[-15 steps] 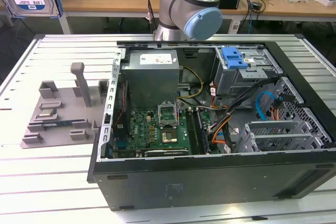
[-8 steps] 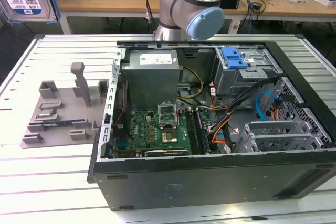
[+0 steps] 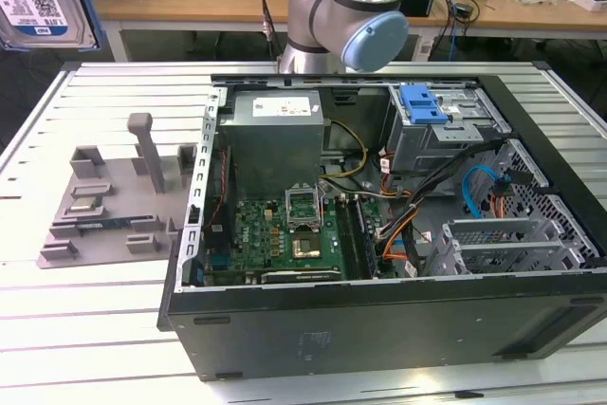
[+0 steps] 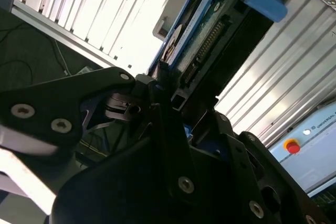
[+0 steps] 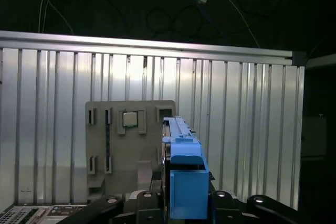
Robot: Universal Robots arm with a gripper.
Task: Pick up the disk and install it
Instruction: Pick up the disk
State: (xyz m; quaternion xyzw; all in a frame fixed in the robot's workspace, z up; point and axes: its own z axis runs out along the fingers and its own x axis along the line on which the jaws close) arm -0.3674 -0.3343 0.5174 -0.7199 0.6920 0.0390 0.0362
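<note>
Gripper (image 4: 164, 90) jaws pinch the disk (image 4: 210, 30) edge-on by its blue carrier frame. It is held aloft at 10 o'clock from the open case (image 3: 379, 315) in the exterior view. Probably dense, rigid and shock-sensitive; grip the frame edges, not the label.

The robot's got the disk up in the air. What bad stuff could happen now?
1. The tool grips the disk near one end, with the grey stand below it in the first wrist view. If the disk slips, it might drop onto the stand.
2. Loose cables lie close to the drive cage inside the computer case. The disk could catch on them on its way in.
</note>
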